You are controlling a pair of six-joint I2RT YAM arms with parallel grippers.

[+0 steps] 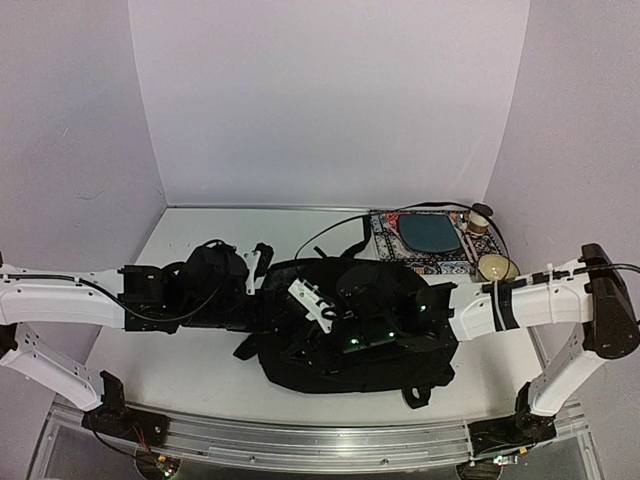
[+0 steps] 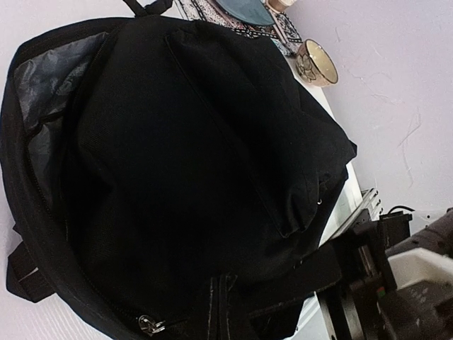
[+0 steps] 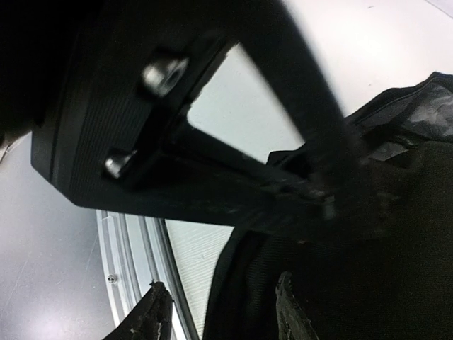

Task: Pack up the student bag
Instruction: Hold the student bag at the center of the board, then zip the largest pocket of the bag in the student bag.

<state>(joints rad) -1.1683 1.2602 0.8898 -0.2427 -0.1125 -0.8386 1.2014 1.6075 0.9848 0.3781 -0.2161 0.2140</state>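
Note:
The student bag (image 1: 340, 368), a large black backpack, lies flat mid-table between both arms. In the left wrist view the bag (image 2: 177, 142) fills the frame, its mouth gaping at the upper left with grey lining (image 2: 49, 78) showing and a zip pull (image 2: 148, 324) at the bottom. My left gripper (image 2: 228, 312) is shut on the bag's fabric near that zip. My right gripper (image 3: 221, 315) is open, its two fingertips (image 3: 152, 312) standing either side of the bag's rim (image 3: 233, 276). A black arm part with screws (image 3: 163, 120) blocks the upper half of the right wrist view.
At the back right lies a patterned mat (image 1: 390, 232) with a blue oval dish (image 1: 430, 236) on it. A small bowl (image 1: 497, 267) and a little cup (image 1: 481, 217) stand beside it. An aluminium rail (image 1: 320, 440) runs along the near edge.

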